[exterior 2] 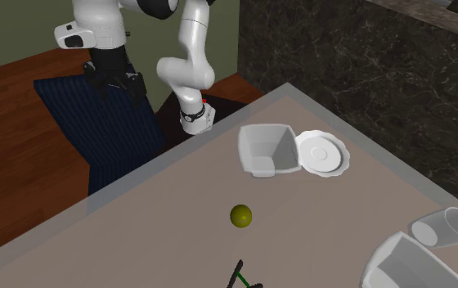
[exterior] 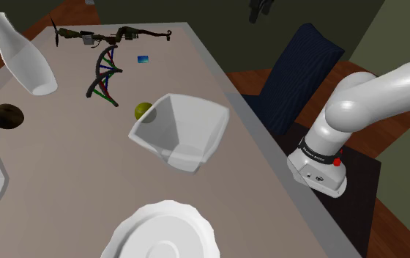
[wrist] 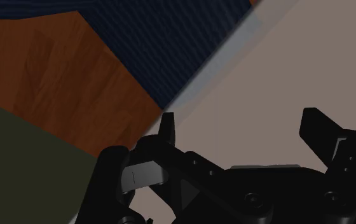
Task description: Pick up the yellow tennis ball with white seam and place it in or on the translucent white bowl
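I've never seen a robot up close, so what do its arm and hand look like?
The arm is smooth, glossy white, built of rounded tube-like sections. A dark ring with tiny unreadable lettering circles one joint, a red spot beside it. The gripper is all black and angular, ending in two blunt fingers.

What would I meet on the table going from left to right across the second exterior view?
Yellow-green ball → translucent white square-sided bowl → white scalloped plate → clear glass tumbler.
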`<state>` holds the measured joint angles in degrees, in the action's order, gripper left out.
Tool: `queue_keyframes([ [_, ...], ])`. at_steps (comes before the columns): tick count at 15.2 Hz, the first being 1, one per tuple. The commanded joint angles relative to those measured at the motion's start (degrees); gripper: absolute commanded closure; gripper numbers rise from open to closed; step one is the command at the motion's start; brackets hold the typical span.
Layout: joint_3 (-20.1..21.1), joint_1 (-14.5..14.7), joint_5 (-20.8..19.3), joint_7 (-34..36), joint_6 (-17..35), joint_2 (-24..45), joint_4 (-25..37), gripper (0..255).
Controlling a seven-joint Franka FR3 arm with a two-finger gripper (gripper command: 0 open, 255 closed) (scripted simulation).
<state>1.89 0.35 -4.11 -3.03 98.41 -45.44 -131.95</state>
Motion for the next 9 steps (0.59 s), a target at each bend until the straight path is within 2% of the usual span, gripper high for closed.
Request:
queue_keyframes([
  [1, 0.00, 0.00, 0.00, 0.00, 0.00, 0.00, 0.00, 0],
  [9, 8.59, 2.49, 3.69, 8.79, 4.17, 9.25, 1.68, 0],
])
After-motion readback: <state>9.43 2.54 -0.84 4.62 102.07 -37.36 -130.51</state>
